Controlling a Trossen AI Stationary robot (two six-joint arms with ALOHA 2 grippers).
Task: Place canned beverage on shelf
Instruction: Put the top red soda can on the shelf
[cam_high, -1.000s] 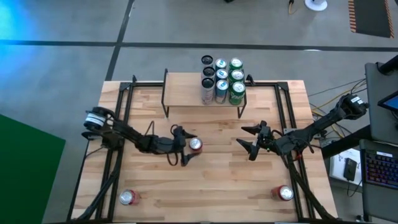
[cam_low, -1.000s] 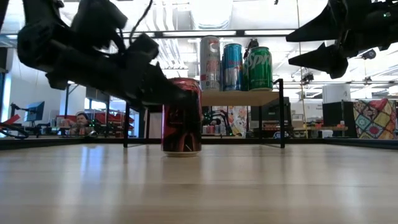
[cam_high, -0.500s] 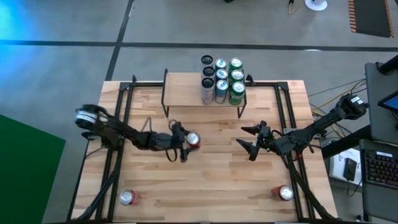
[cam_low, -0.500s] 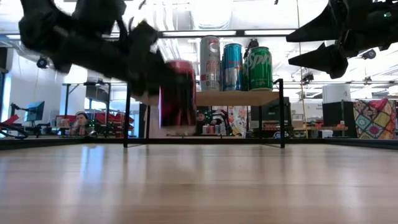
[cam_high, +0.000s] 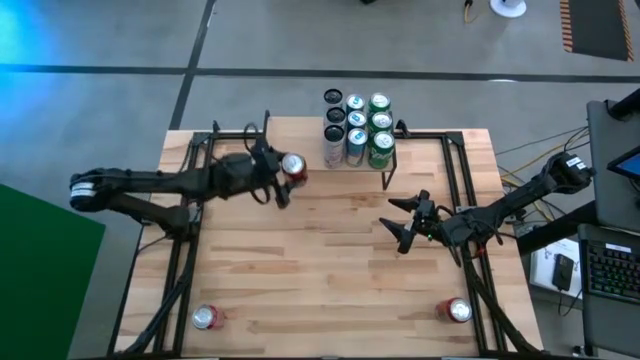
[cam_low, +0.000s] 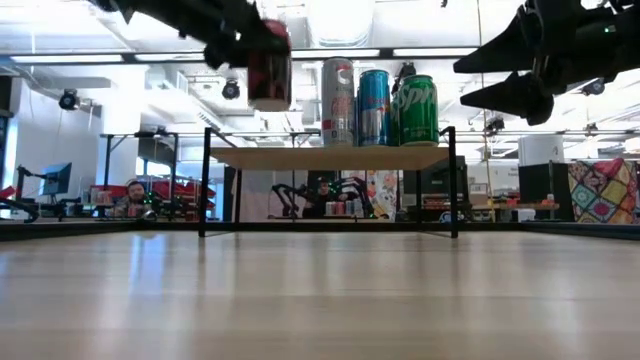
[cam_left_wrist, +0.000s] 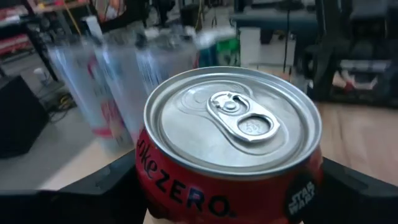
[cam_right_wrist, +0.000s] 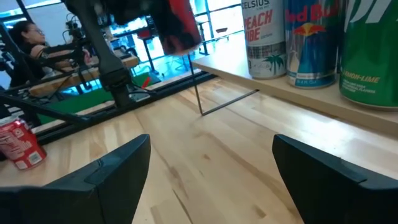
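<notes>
A red Coke Zero can (cam_left_wrist: 233, 121) hangs upright in the air with my left gripper (cam_high: 283, 172) shut on it. In the low view the can (cam_low: 268, 65) is higher than the shelf's board (cam_low: 330, 157), and in the high view it is at the near edge of the shelf's (cam_high: 300, 140) left half. Several cans (cam_high: 357, 125) stand upright on the shelf's right end. My right gripper (cam_high: 405, 228) hovers open over the table's right half, nothing between its fingers (cam_right_wrist: 106, 174). My left gripper pinches the can's side wall (cam_left_wrist: 155, 186) between its two fingers (cam_left_wrist: 106, 183), one on each side, below the rim. The fingers come about level from the table's left. The can stays upright, its top up, lifted clear of table and shelf.
Two more red cans stand on the table near its front edge, one at the left (cam_high: 205, 317) and one at the right (cam_high: 458, 310). Black frame rails (cam_high: 195, 200) run along both table sides. The shelf's left half (cam_high: 290, 135) is bare wood.
My left gripper has lifted the red can off the table's middle, where it stood. It has carried the can up and toward the far edge, to the shelf's left half. The can has stayed upright. My right arm has kept still.
</notes>
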